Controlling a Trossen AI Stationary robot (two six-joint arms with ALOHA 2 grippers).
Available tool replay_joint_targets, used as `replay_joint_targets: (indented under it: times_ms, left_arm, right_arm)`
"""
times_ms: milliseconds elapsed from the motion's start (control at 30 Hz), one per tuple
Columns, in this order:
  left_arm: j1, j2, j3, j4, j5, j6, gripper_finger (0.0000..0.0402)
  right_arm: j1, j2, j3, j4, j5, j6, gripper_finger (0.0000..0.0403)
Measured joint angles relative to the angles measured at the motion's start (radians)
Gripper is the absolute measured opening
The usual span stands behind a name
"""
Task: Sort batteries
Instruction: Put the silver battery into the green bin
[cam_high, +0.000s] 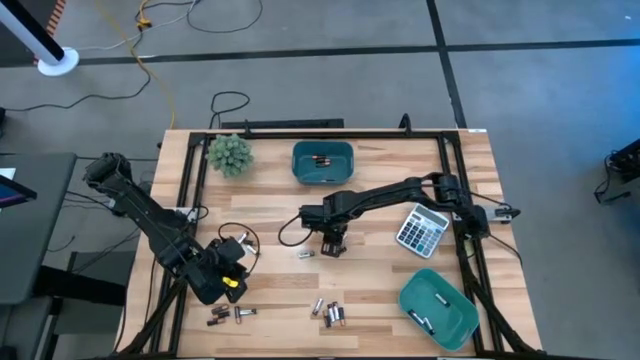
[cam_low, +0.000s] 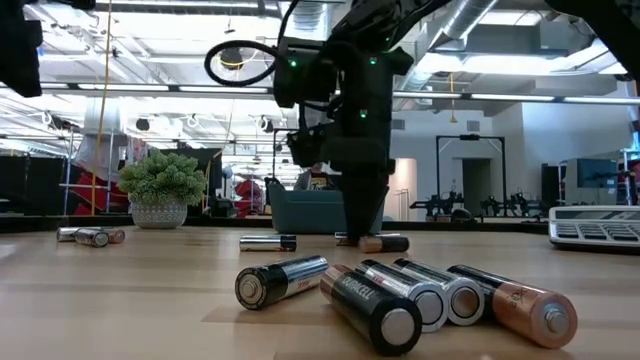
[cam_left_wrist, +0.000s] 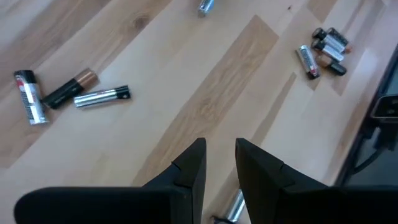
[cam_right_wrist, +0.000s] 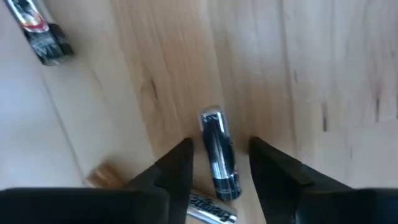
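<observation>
A cluster of batteries (cam_low: 400, 295) lies nearest on the table (cam_high: 270, 290). At the left, the left gripper (cam_high: 232, 283) hovers slightly parted and empty. At centre, the right gripper (cam_right_wrist: 219, 163) stands open astride one silvery battery (cam_right_wrist: 219, 154) lying on the wood.

Evenly, brightly lit from ceiling strips (cam_low: 300, 90) overhead — soft, short shadows on the wooden table (cam_high: 380, 290). Mild glare on nearest batteries (cam_low: 400, 300); low view's background hazy — right wrist view slightly soft throughout.
</observation>
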Motion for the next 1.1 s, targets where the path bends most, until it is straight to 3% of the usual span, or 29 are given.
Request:
replay_joint_targets:
  times_ms: [267, 333, 567, 800, 1100]
  left_arm:
    - [0.000, 0.000, 0.000, -0.036, 0.010, 0.282, 0.0083]
    - [0.000, 0.000, 0.000, -0.041, 0.009, 0.353, 0.0083]
    - [0.001, 0.000, 0.000, -0.037, 0.009, 0.528, 0.0083]
    - [0.001, 0.000, 0.000, -0.035, 0.006, 0.532, 0.0083]
    - [0.004, 0.000, 0.000, -0.005, -0.219, 0.590, 0.0083]
  right_arm:
    - [-0.002, 0.020, -0.004, 0.024, 0.001, 0.003, 0.0033]
    - [-0.002, 0.008, -0.006, 0.026, 0.001, 0.003, 0.0015]
    - [-0.015, -0.084, -0.016, 0.024, -0.006, 0.044, 0.0026]
    - [0.019, -0.254, -0.014, 0.023, 0.010, 0.085, 0.0012]
    - [0.160, -0.506, -0.123, 0.015, 0.170, 0.245, 0.0011]
